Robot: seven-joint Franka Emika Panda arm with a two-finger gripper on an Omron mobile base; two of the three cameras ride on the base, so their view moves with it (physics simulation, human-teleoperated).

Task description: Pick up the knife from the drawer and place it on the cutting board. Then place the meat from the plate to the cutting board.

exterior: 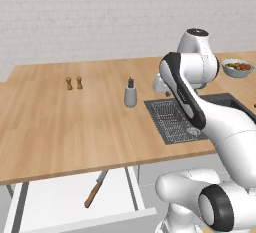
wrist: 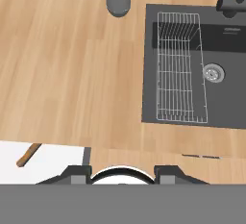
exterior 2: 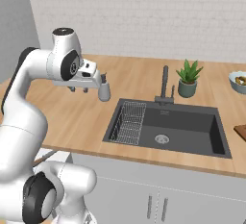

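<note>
Hovering high over desk [exterior: 60, 122], jaws apart, gripping nothing. Knife [exterior: 95, 189] lying below in open drawer [exterior: 55, 204], long axis diagonal, handle nearer drawer front.

A long light-wood countertop [exterior: 60, 122] with a dark grey inset sink [exterior 2: 185, 128] runs below a white brick wall [exterior 2: 144, 16], over white cabinet doors [exterior 2: 158, 201].

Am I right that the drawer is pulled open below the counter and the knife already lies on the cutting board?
Not quite. The drawer is pulled open below the counter, but the knife lies inside the drawer, not on the cutting board. The left base view shows it.
</note>
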